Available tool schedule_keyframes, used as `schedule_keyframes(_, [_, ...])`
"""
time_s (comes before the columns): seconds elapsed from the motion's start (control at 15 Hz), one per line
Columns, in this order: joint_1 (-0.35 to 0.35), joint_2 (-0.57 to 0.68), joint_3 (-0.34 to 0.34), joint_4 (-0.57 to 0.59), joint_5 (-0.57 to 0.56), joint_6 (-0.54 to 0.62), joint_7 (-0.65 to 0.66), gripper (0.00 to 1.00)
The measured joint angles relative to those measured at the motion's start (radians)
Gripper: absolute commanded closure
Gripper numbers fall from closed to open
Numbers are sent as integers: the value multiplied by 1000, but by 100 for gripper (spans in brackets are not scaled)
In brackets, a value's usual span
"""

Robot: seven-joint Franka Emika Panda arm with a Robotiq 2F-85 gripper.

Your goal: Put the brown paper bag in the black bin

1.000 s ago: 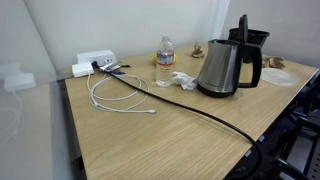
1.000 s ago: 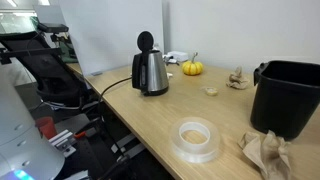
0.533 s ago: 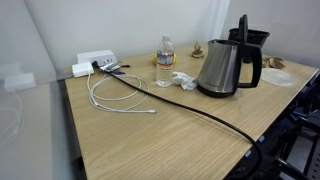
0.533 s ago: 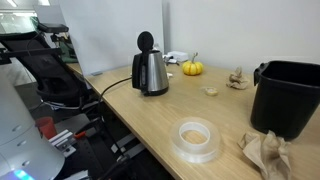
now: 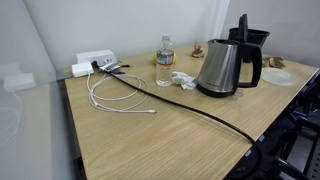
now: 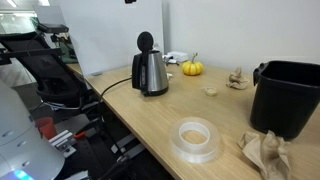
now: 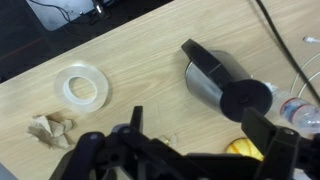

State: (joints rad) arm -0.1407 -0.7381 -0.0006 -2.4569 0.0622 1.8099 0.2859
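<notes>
1. Wrist view: the gripper (image 7: 205, 150) hangs high over the table (image 7: 130, 50), its fingers spread wide with nothing between them.
2. The bag (image 7: 50, 127) lies crumpled near the table edge, close to the tape roll (image 7: 82, 87) and well off to one side of the gripper. The kettle (image 7: 215, 85) sits almost under the fingers.
3. In an exterior view the bag (image 6: 265, 152) rests just beside the foot of the bin (image 6: 290, 95); whether they touch I cannot tell. The bin stands upright with its mouth open.
4. What has changed: a dark sliver (image 6: 130, 1) now shows at the top edge above the kettle. It was absent half a second ago and is probably part of the arm. Bag, bin, tape roll and kettle have not moved in either exterior view.
5. What it means: the arm seems only to be getting under way. The bag is not yet gripped, so the whole task remains. The next move calls for travel sideways until the gripper is over the bag. It should then descend with the fingers wide enough to straddle the crumpled paper.
</notes>
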Motion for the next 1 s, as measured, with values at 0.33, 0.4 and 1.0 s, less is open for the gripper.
schedule_keyframes(0.33, [3,-2,4,-2,-1,5,0,0])
schedule_keyframes(0.4, [3,-2,3,-2,-1,5,0,0])
schedule_keyframes(1.0, [-115,81,-35,-32,-49,122,160,0])
